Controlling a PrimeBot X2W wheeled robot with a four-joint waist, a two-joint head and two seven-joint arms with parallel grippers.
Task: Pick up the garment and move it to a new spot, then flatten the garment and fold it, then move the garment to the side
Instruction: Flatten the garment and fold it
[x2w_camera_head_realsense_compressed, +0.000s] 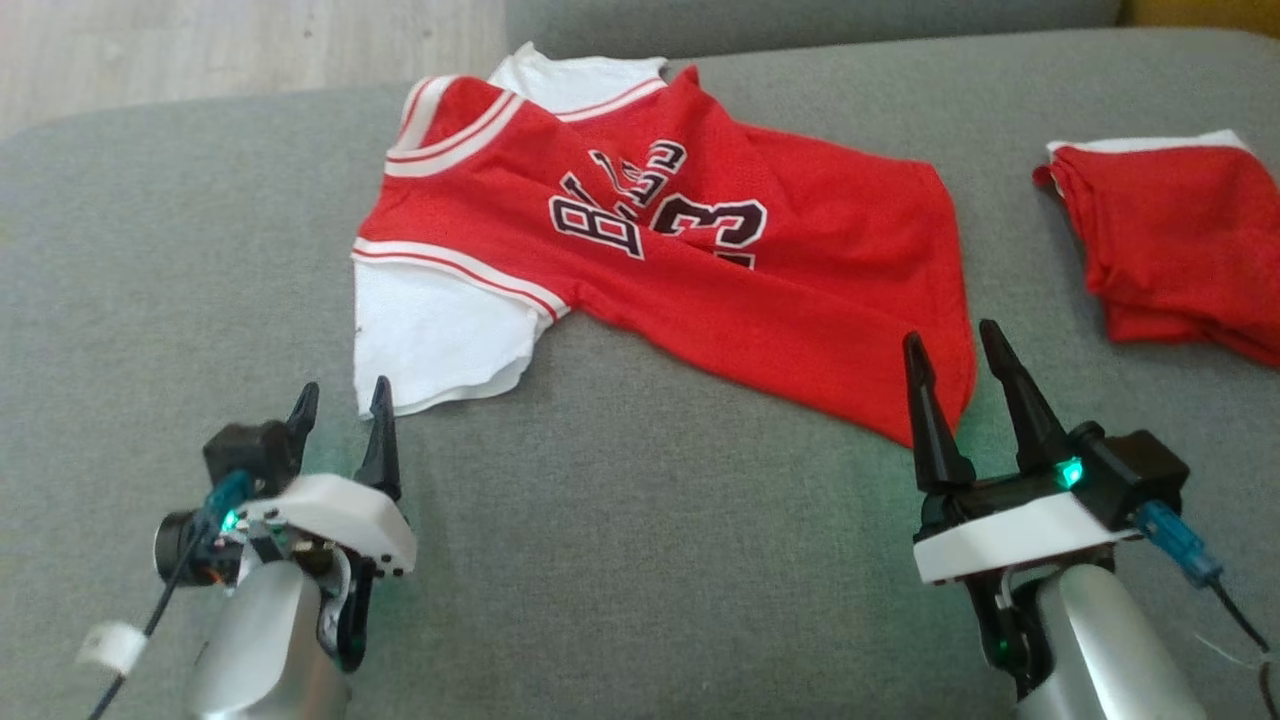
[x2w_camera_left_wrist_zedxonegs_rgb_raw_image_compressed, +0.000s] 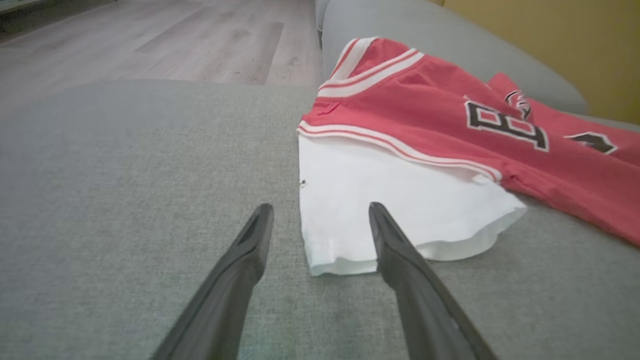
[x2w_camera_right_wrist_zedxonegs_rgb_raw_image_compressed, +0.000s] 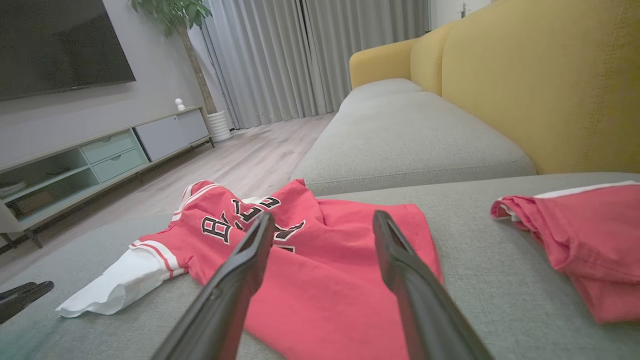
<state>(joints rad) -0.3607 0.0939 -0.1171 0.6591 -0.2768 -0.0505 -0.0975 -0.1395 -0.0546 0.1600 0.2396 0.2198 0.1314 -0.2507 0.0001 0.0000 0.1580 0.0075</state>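
Garment (x2w_camera_head_realsense_compressed: 780, 290) flat on sofa (x2w_camera_head_realsense_compressed: 620, 560)

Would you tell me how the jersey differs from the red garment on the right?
The jersey lies spread out and rumpled; the red garment is folded compactly. The jersey shows lettering and white sleeves; the red garment is plain with a white edge. Both are red, on the grey sofa.

surface: grey sofa seat (x2w_camera_head_realsense_compressed: 640, 580) carrying two items | red jersey (x2w_camera_head_realsense_compressed: 780, 300) lying spread, rumpled, mid-seat | folded red garment (x2w_camera_head_realsense_compressed: 1180, 240) sitting well apart at right
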